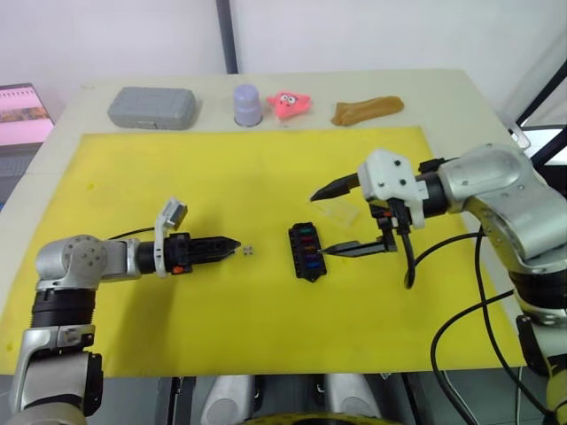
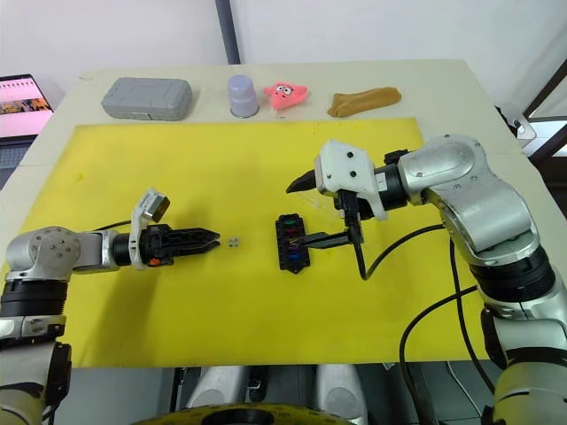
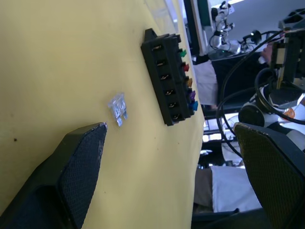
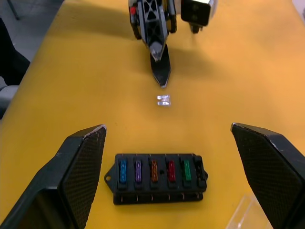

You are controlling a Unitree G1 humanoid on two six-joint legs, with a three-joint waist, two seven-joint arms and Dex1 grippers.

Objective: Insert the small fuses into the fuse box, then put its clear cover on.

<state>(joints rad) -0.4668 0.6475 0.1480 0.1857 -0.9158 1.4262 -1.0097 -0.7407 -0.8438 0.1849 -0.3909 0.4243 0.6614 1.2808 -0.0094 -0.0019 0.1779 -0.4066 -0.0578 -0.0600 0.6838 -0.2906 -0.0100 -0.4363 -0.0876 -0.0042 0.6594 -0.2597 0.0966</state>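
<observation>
The left gripper (image 1: 232, 244) lies low on the yellow mat (image 1: 133, 168), its fingers parted in the wrist view, the tips just short of the last loose fuse (image 1: 249, 251), a pale, likely grey blade; it looks tiny, light and slick, best pinched across its flat plastic head; beyond it the fuse box (image 1: 306, 251) holds five coloured fuses with one end slot empty; the right gripper (image 1: 344, 218) hangs spread wide over the box, the clear cover (image 1: 341, 212) beside it.

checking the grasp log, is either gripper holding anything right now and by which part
Nothing is held. The left gripper and right gripper are both open; the last grey fuse lies loose on the mat.
</observation>
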